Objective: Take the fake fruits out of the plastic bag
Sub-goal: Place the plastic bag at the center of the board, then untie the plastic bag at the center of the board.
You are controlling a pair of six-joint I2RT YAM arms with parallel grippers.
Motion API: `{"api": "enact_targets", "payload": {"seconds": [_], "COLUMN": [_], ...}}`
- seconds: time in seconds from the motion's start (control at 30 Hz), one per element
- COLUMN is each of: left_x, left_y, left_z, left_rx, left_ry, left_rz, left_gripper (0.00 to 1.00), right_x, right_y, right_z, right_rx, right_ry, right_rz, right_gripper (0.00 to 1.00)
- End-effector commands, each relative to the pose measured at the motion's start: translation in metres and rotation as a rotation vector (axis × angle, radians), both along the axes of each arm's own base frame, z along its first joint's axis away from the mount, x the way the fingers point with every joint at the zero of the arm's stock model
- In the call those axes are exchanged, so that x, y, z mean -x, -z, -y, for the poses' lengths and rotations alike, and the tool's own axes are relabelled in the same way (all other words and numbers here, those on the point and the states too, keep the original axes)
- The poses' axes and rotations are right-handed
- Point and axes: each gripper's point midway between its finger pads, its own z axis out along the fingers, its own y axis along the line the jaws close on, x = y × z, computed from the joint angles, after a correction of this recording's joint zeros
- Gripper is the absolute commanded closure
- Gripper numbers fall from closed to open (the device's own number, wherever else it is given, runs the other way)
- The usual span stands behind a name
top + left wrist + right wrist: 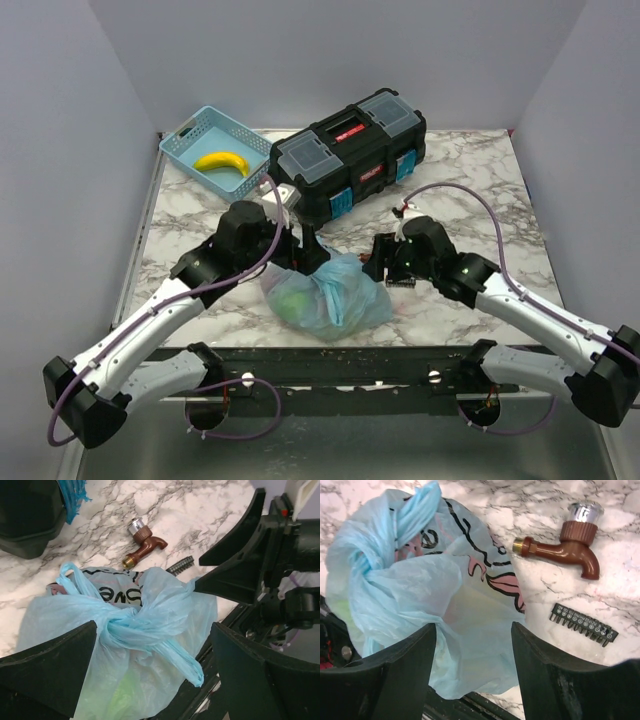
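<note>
The light-blue plastic bag [325,293] lies near the table's front edge, its handles tied in a knot [125,622]. A green fake fruit [292,303] shows through the film, also in the left wrist view [119,694]; other fruits inside are not clear. My left gripper [311,252] is open, its fingers [50,665] either side of the bag's knot [152,630]. My right gripper [383,262] is open at the bag's right side, and bag film [420,580] lies between its fingers [555,675]. A yellow banana [222,162] lies in the basket.
A light-blue lattice basket [186,128] stands at the back left. A black toolbox [350,155] stands behind the grippers. A brown tap piece [565,547] and a black bit holder [582,625] lie on the marble right of the bag.
</note>
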Motion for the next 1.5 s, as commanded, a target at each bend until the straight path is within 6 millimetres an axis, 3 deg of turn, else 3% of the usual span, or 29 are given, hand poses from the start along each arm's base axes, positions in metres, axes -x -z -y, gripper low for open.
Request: {"api": "enact_targets", "payload": {"seconds": [0.0, 0.1, 0.13, 0.17, 0.2, 0.4, 0.47, 0.6, 0.77, 0.83, 1.1, 1.23, 1.47], "left_x": [-0.006, -0.009, -0.008, -0.006, -0.004, -0.003, -0.006, -0.017, -0.023, -0.025, -0.035, -0.034, -0.025], "left_y": [0.003, 0.000, -0.001, 0.001, 0.003, 0.020, 0.027, 0.052, 0.060, 0.066, 0.084, 0.091, 0.088], "left_z": [-0.011, -0.012, -0.009, -0.005, -0.003, -0.006, -0.004, -0.012, -0.014, -0.015, -0.019, -0.019, -0.009], "left_rx": [-0.196, -0.225, -0.221, -0.216, -0.215, -0.301, -0.304, -0.383, -0.401, -0.417, -0.471, -0.486, -0.436], "left_ry": [0.041, 0.039, 0.057, 0.082, 0.102, 0.153, 0.162, 0.151, 0.146, 0.139, 0.099, 0.108, 0.168], "left_rz": [0.011, -0.024, -0.035, -0.042, -0.045, -0.072, -0.052, -0.025, -0.006, -0.014, -0.051, -0.071, -0.091], "left_gripper": [0.03, 0.02, 0.02, 0.02, 0.02, 0.05, 0.09, 0.10, 0.10, 0.11, 0.27, 0.31, 0.50], "right_x": [0.008, 0.022, 0.028, 0.035, 0.041, 0.041, 0.042, 0.042, 0.038, 0.035, 0.015, 0.013, 0.008], "right_y": [-0.022, -0.045, -0.052, -0.058, -0.062, -0.080, -0.078, -0.066, -0.058, -0.058, -0.060, -0.063, -0.057], "right_z": [-0.010, -0.022, -0.026, -0.029, -0.030, -0.010, -0.020, -0.048, -0.073, -0.080, -0.080, -0.086, -0.097], "right_rx": [-0.019, -0.109, -0.134, -0.152, -0.155, -0.077, -0.070, -0.079, -0.101, -0.091, 0.105, 0.119, 0.114], "right_ry": [-0.089, -0.145, -0.168, -0.189, -0.204, -0.185, -0.246, -0.384, -0.490, -0.505, -0.403, -0.409, -0.410], "right_rz": [0.006, 0.000, -0.004, -0.005, 0.000, 0.082, 0.084, 0.048, 0.052, 0.072, 0.243, 0.265, 0.271], "right_gripper": [0.29, 0.24, 0.17, 0.02, 0.00, 0.00, 0.00, 0.10, 0.26, 0.28, 0.24, 0.20, 0.19]}}
